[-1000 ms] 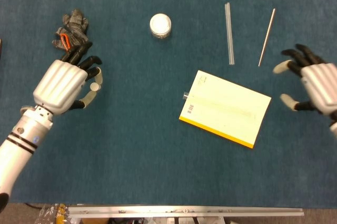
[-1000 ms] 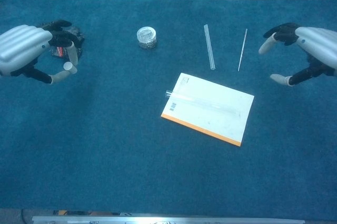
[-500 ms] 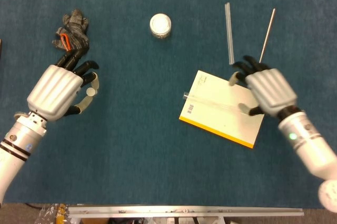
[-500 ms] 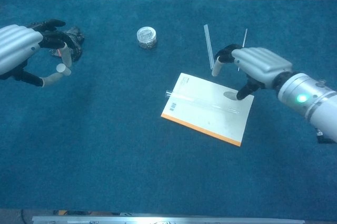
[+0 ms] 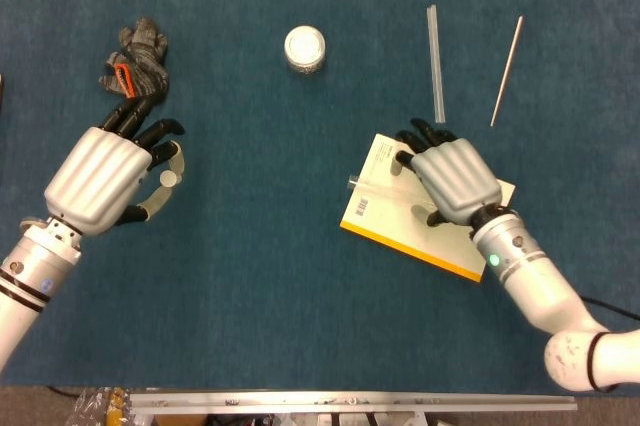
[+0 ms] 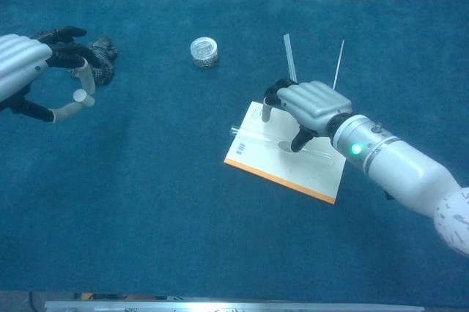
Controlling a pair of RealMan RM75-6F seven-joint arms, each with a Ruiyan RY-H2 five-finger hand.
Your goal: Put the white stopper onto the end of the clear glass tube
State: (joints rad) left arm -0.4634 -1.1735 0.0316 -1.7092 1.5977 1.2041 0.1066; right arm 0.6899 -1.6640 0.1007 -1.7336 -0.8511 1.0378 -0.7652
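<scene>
The small white stopper is pinched between the thumb and a finger of my left hand, raised at the table's left side. The clear glass tube lies across a yellow-edged notepad, its open end sticking out past the pad's left edge. My right hand hovers over the pad with fingers spread. Its fingertips come down on either side of the tube, and it holds nothing. The hand hides the tube's middle.
A white-lidded jar stands at the back centre. A crumpled grey glove lies back left. A clear flat strip and a thin rod lie behind the pad.
My right hand has swept in from the far right and come down over the notepad and tube. The left hand, still pinching the stopper, has shifted slightly left.
</scene>
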